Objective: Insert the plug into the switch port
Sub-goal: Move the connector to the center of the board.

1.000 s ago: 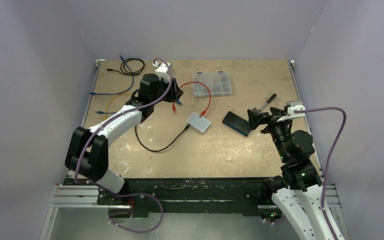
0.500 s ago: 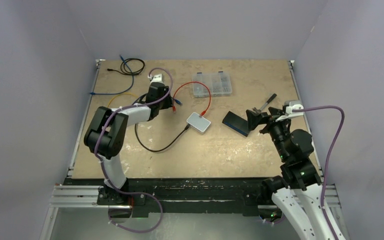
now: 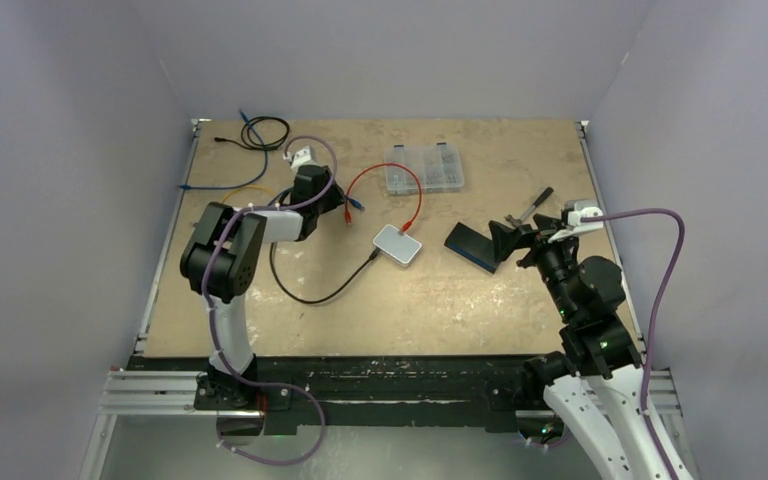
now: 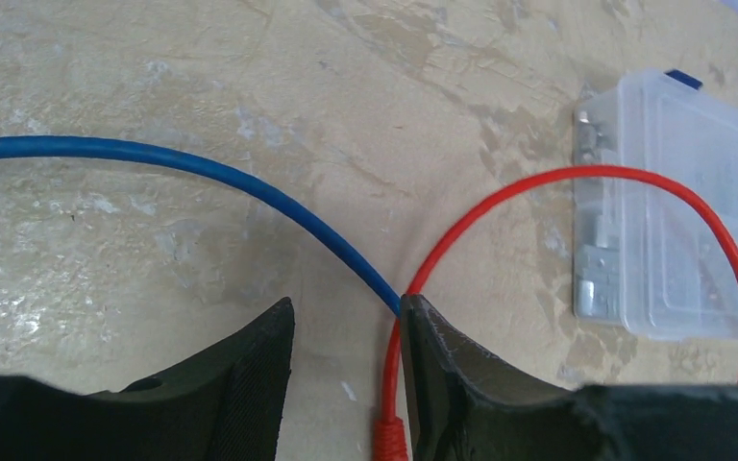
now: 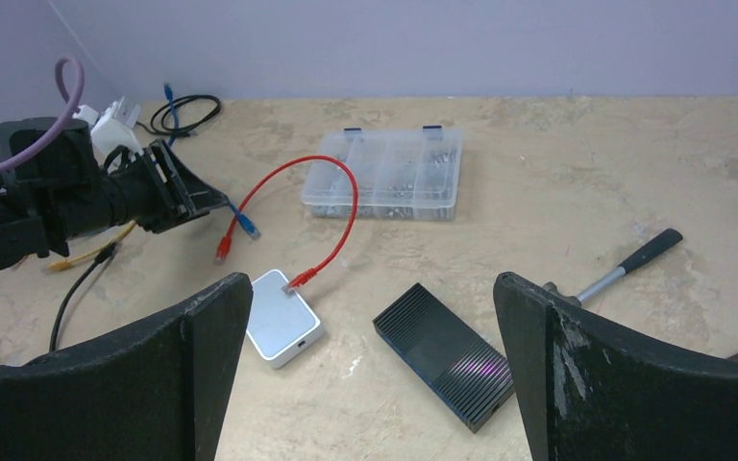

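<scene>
Your left pincer (image 4: pixel 347 309) sat low over the bench (image 3: pixel 430 310) just left of the middle, its fingers parted and gripping nothing. The red cable (image 4: pixel 634 182) ran down into that gap, pressed along the inner edge of 1 finger (image 4: pixel 452 384), with the red plug (image 4: pixel 390 444) at the bottom of the left wrist view. The blue cable (image 4: pixel 202 163) crossed in from the left and slipped under that same fingertip, so the 2 cables met right there.

The switch (image 3: pixel 398 244) lay near the middle of the bench, well apart from the red plug. The cable's other red end rested at the switch's far edge; you could not tell whether it was seated. A black cable (image 3: pixel 310 295) looped off the switch's left side.

Your right pincer (image 5: pixel 372 279) hung spread fully wide, holding nothing, above the black box (image 5: pixel 442 355). A hammer (image 5: pixel 625 269) lay toward the right edge and the parts box (image 3: pixel 424 168) toward the back.

Bare bench stretched from the switch and the black box to the near edge. A coil of cable (image 3: pixel 265 132) crowded the far left corner.
</scene>
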`<state>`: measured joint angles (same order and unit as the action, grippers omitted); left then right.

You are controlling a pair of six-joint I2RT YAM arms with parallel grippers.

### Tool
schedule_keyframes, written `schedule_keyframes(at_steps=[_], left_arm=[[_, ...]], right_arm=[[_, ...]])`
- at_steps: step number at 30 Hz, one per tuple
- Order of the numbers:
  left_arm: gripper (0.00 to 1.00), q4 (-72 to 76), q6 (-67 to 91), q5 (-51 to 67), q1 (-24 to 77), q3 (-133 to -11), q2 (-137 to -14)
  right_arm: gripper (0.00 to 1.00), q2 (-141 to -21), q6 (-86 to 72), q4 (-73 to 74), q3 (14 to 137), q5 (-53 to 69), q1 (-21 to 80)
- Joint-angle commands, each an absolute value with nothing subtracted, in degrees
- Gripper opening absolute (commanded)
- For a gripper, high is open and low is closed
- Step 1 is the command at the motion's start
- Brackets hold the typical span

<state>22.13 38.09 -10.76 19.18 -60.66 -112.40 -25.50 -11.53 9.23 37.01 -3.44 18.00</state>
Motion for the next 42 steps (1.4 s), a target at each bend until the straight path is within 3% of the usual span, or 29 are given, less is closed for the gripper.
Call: schedule_keyframes(at_steps=[1,6,10,12,15,22,32,38,40,42], left_arm=[[0.43,27.4,43.0,-10.2,17.8,-63.2,-115.7],[0.39,29.4,45.3,-8.4,17.3,-64.5,-119.3],[0.22,32.1,47.0,-5.3,16.3,-63.9,-119.2],[0.19,32.7,46.6,-4.9,16.0,-63.5,-118.2],[0.21,32.7,46.6,-4.0,15.4,-63.6,-117.5],[0.37,39.6,52.1,-1.8,15.1,-60.4,-117.5],[0.36,38.8,54.2,-2.9,15.1,-64.3,-122.8],[0.25,39.0,54.7,-3.2,15.1,-65.0,-124.9],[0.17,39.6,54.7,-2.9,14.8,-64.8,-124.7],[0.02,41.0,54.8,-1.6,14.0,-64.3,-123.6]], right_arm=[[0.98,-25.6,-11.0,8.0,37.2,-3.1,18.3],[0.98,-25.8,-10.9,8.0,37.2,-3.2,18.3],[0.98,-26.0,-10.9,8.0,37.2,-3.2,18.3],[0.98,-25.9,-10.9,8.1,37.2,-3.3,18.3],[0.98,-26.1,-10.9,8.0,37.2,-3.3,18.3],[0.98,-26.1,-11.0,8.1,37.1,-3.2,18.4],[0.98,-26.2,-11.0,8.1,37.2,-3.5,18.4],[0.98,-26.1,-11.0,8.0,37.2,-3.7,18.3],[0.98,-26.1,-11.1,8.1,37.1,-3.8,18.3],[0.98,-26.0,-11.1,8.0,37.1,-3.8,18.4]])
